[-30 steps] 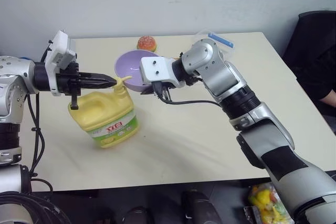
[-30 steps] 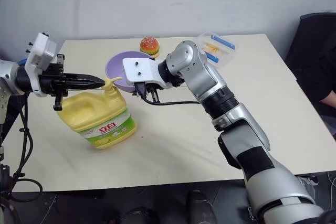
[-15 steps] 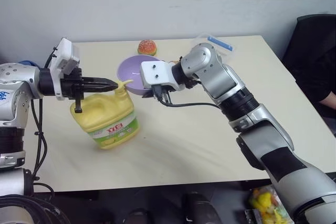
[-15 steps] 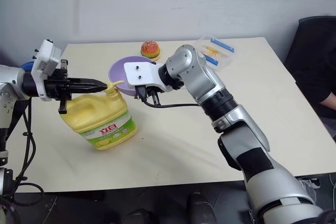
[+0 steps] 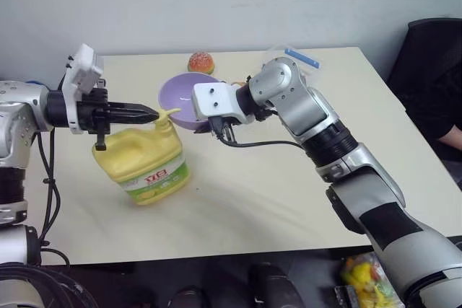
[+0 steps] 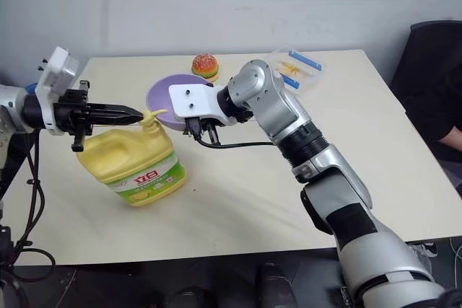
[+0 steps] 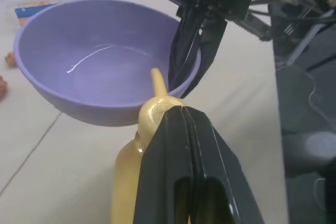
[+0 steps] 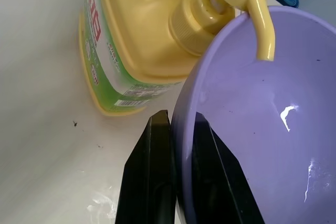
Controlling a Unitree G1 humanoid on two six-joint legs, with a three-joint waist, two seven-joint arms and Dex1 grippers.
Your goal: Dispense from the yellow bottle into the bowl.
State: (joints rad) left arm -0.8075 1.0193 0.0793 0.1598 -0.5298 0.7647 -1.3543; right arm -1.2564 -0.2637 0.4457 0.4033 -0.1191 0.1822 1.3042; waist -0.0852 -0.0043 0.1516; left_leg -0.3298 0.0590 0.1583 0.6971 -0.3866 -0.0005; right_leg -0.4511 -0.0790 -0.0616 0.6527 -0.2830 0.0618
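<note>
Holding the small lavender plastic bowl (image 8: 252, 114) by its thin, slippery-looking rim, my right hand (image 8: 170, 129) is clamped shut, keeping it under the spout. My left hand (image 5: 148, 114), fingers closed and empty, rests on the pump of the squat yellow plastic bottle (image 5: 144, 160), at 9 o'clock of the bowl; it looks heavy, so I'd press straight down.

left pincer (image 7: 185, 129) shut, over pump (image 7: 157, 109) | bowl (image 7: 100, 66) just beyond, spout over rim | right pincer (image 7: 186, 56) grips rim

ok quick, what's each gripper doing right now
Left gripper: shut, holding nothing, tips on the yellow bottle's pump head.
Right gripper: shut on the rim of the bowl, holding it under the spout.
</note>
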